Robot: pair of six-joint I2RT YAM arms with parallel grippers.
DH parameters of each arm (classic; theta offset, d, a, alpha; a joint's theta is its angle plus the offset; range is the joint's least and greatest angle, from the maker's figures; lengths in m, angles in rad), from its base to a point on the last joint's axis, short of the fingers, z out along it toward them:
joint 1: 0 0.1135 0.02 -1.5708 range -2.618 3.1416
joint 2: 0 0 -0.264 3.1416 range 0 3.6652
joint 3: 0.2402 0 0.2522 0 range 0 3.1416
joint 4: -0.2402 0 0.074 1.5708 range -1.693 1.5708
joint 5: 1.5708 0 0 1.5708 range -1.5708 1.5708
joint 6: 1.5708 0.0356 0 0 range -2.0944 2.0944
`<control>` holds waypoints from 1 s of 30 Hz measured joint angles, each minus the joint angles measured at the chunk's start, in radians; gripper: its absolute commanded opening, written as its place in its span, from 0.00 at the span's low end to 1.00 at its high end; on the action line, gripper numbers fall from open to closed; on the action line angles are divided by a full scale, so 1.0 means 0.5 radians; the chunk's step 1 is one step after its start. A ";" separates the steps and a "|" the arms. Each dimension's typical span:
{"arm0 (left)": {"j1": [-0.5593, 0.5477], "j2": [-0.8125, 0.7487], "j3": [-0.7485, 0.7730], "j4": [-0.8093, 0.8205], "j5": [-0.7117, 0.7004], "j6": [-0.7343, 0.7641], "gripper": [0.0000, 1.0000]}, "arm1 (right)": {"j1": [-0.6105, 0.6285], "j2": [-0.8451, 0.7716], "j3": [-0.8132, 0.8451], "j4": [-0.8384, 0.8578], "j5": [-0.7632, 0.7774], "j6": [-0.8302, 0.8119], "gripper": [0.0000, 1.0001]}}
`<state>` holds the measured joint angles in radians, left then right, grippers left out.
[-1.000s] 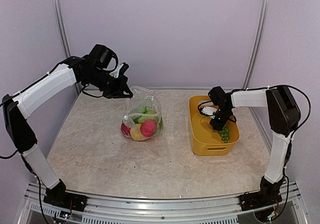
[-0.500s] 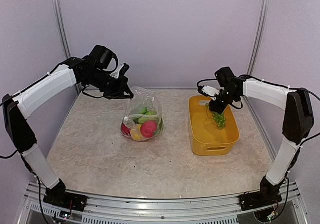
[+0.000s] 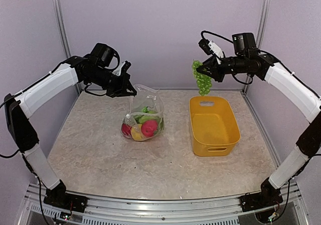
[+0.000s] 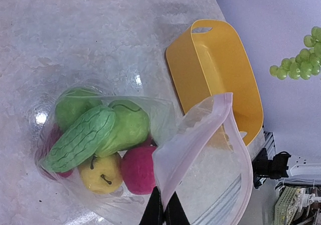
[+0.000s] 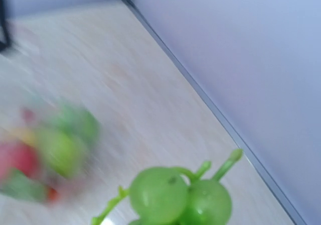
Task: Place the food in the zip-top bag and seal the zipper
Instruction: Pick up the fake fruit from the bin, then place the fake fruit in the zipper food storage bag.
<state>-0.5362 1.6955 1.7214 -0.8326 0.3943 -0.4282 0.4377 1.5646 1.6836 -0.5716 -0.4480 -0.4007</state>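
The clear zip-top bag (image 3: 143, 115) stands on the table left of centre, holding red, yellow and green toy fruits and a cucumber (image 4: 80, 138). My left gripper (image 3: 128, 91) is shut on the bag's mouth edge (image 4: 186, 149) and holds it up and open. My right gripper (image 3: 206, 70) is shut on the green grapes (image 3: 201, 80) and holds them high in the air, behind the yellow basket's far left corner. The grapes also show in the right wrist view (image 5: 178, 195) and the left wrist view (image 4: 298, 59). The zipper's slider is not visible.
The yellow basket (image 3: 213, 126) stands right of the bag, with nothing showing inside. Purple walls close in the back and both sides of the table.
My right gripper lifted the grapes out of the yellow basket and carried them up and to the left. The left gripper and bag barely moved.
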 measured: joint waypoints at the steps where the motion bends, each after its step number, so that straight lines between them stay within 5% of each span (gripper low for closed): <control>1: -0.006 0.008 0.011 0.001 0.002 -0.012 0.00 | 0.031 0.000 0.007 0.033 -0.056 0.021 0.00; 20: -0.031 0.056 0.052 0.021 -0.002 -0.050 0.00 | 0.456 0.620 0.597 0.742 -0.719 0.768 0.00; 21: -0.029 0.056 0.052 0.021 -0.002 -0.051 0.00 | 0.471 0.665 0.586 0.783 -0.732 0.807 0.03; 25: -0.018 0.052 0.052 0.025 -0.003 -0.056 0.00 | 0.523 0.768 0.446 0.883 -0.798 0.916 0.49; 30: 0.000 0.024 0.026 0.041 -0.004 -0.056 0.00 | 0.543 0.827 0.409 0.755 -0.772 0.819 0.68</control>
<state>-0.5362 1.7077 1.7344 -0.8120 0.3923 -0.4561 0.7094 1.9781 1.8881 -0.1944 -0.8341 0.0086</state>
